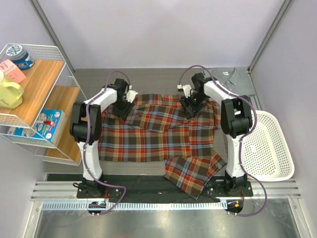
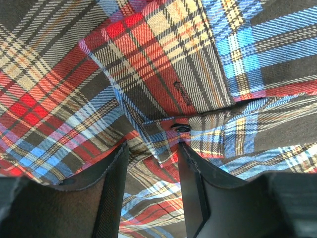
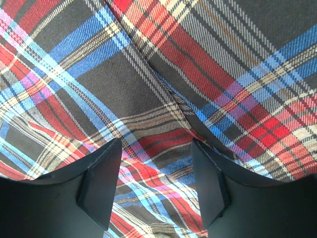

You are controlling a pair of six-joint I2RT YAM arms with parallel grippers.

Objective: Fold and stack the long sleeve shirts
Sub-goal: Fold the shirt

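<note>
Viewing from above, I see the red, brown, blue and yellow plaid flannel shirt [image 1: 148, 134] spread on the grey table [image 1: 153, 79], long axis left to right, one sleeve [image 1: 193, 173] trailing over the near edge. Left jaws and right jaws stand apart over its other sleeve. The plain grey-blue collared shirt [image 1: 233, 79] lies far right.

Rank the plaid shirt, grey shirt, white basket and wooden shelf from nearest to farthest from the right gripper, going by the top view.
1. Plaid shirt: directly under the right gripper.
2. Grey shirt: far right corner of the table.
3. White basket: right edge, nearer the bases.
4. Wooden shelf: far left.
</note>
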